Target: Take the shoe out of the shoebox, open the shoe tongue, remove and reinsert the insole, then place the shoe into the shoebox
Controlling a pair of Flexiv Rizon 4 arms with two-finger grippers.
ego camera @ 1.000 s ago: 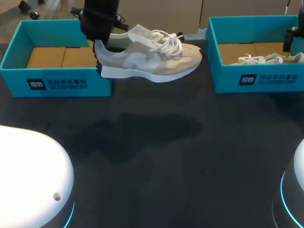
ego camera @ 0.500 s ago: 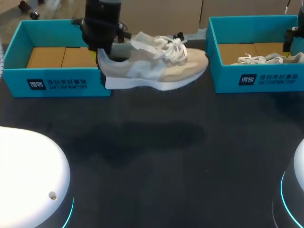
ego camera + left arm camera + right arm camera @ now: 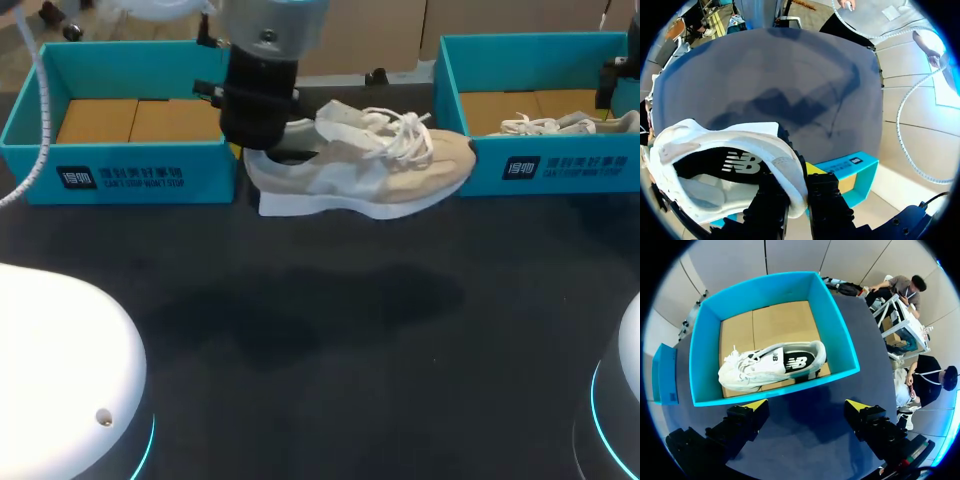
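— Left gripper (image 3: 799, 197), what's it on?
— Clamped on the heel rim of the shoe (image 3: 372, 172); my wrist camera shows one finger inside, one outside. Overhead, the shoe hangs above the table (image 3: 330, 340), between the boxes.
— Boxes?
— Left box (image 3: 130, 178) shows its cardboard floor. Right box (image 3: 836, 335) holds a second shoe (image 3: 771, 365); right gripper (image 3: 806, 410) hovers in front of it, fingers spread.
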